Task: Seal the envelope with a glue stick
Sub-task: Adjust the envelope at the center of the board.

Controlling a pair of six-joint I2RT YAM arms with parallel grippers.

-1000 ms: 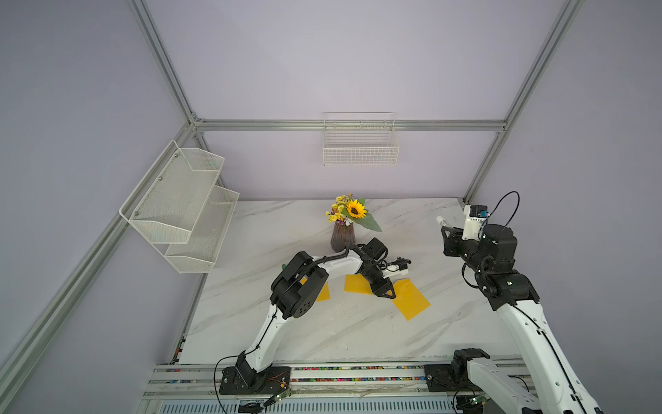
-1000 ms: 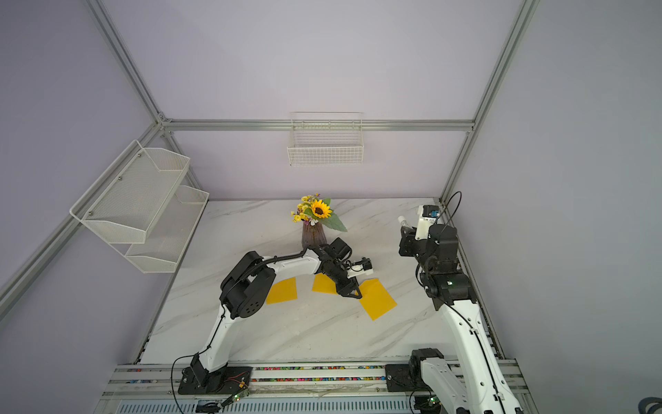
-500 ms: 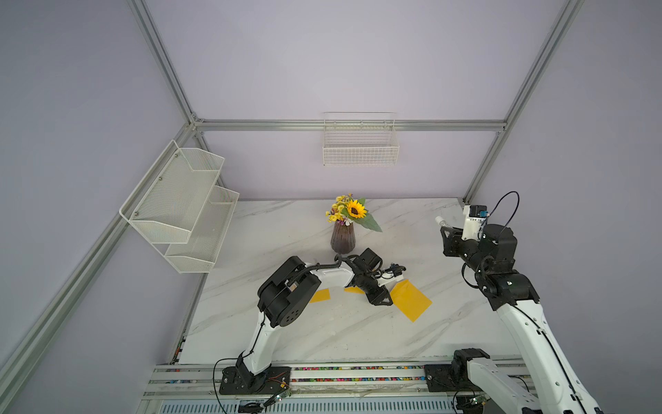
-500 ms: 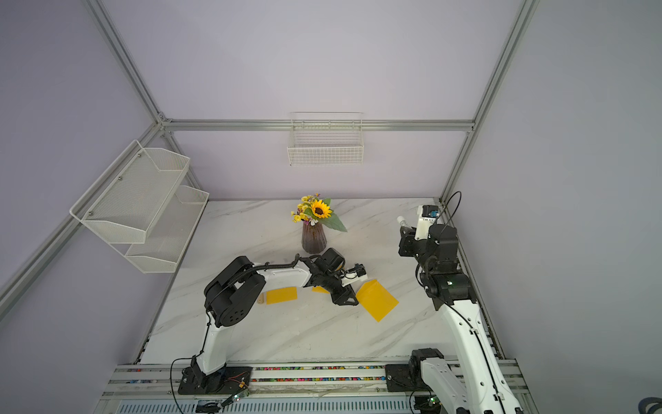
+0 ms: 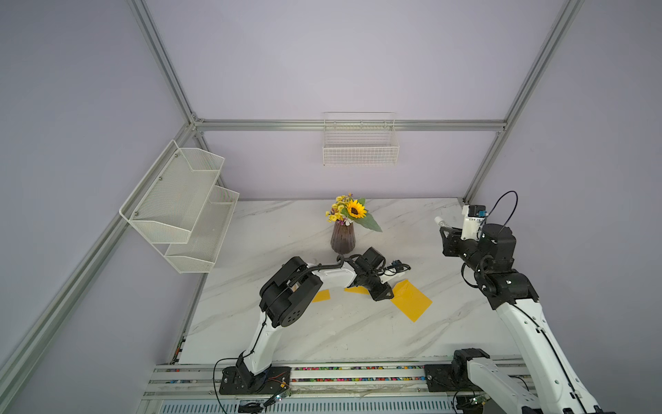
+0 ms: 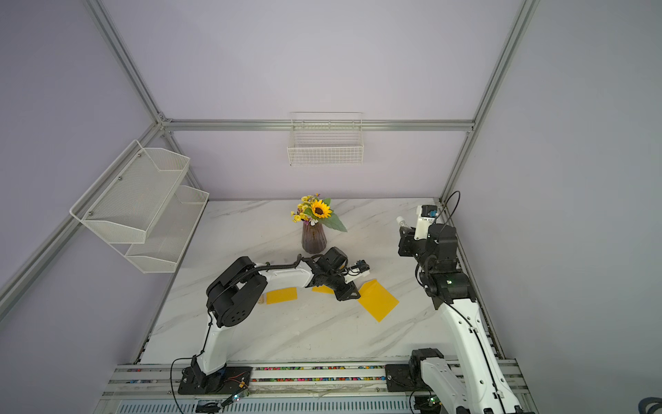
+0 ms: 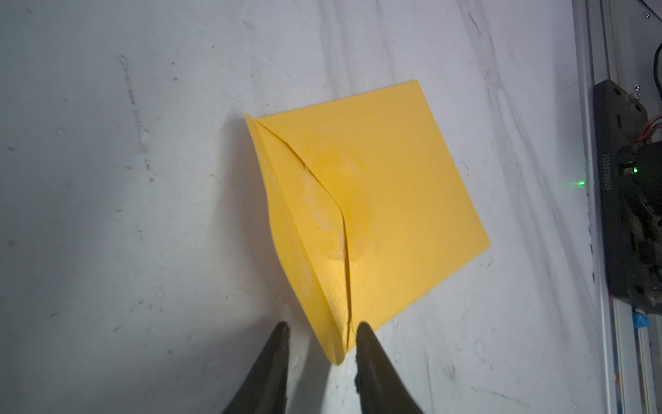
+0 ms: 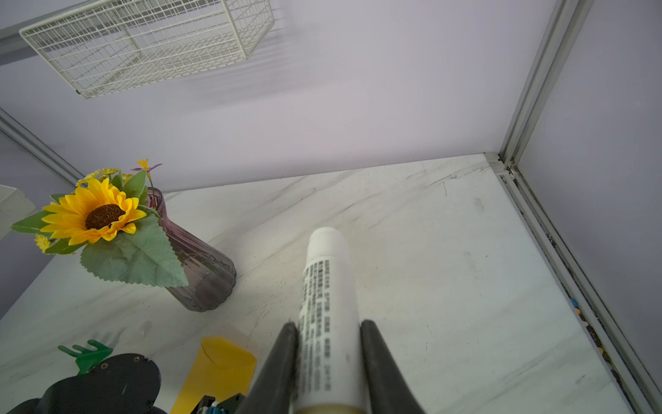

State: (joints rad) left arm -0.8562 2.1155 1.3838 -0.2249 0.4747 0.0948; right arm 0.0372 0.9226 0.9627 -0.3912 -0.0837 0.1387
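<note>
envelope [image 7: 376, 200] corner inside part-open left pincer [image 7: 322, 326] | open table [image 5: 322, 333] at envelope's 6 o'clock | right pincer [image 8: 329, 324] raised, clamps glue stick [image 8: 329, 272]

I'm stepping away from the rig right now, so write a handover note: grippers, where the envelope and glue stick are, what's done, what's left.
Left gripper: jaws apart, down at the table, straddling a corner of the yellow envelope.
Right gripper: shut on the glue stick, raised in the air, away from the envelope.
Done: flap folded over, whitish smears along it.
Left: probably press the flap flat; its edge looks slightly raised, so a seal cannot be confirmed.
</note>
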